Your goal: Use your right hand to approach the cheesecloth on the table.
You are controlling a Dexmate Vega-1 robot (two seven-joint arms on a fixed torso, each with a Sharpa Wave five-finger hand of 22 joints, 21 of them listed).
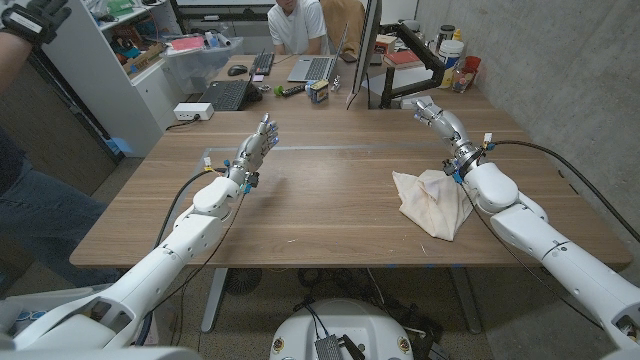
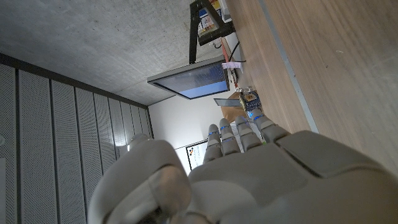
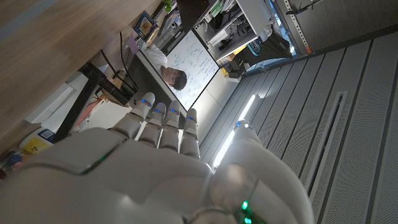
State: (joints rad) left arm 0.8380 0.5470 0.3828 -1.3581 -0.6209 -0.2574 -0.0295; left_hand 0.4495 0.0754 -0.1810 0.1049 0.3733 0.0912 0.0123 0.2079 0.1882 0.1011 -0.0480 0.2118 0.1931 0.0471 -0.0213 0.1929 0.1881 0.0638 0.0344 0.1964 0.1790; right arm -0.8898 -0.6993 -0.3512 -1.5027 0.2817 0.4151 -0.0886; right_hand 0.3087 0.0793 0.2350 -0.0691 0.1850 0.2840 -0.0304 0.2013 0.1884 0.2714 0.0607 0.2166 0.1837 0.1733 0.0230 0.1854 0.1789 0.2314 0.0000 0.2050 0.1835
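Observation:
A crumpled cream cheesecloth [image 1: 432,200] lies on the wooden table [image 1: 320,200], right of the middle. My right hand [image 1: 437,117] hangs above the table just beyond the cloth's far edge, fingers stretched out and holding nothing; its wrist is over the cloth's right side. The right wrist view looks along the palm side of that hand [image 3: 155,162] with its fingers [image 3: 163,121] straight and together. My left hand [image 1: 257,147] is raised over the left half of the table, fingers extended, nothing in it. Its palm side shows in the left wrist view.
Laptops [image 1: 228,95], a keyboard [image 1: 263,62], a small box [image 1: 319,91] and a monitor on a black stand [image 1: 362,50] crowd the table's far edge. A person [image 1: 297,25] sits behind it. Shelving stands at far left; another person's arm [image 1: 30,20] shows at the top left corner.

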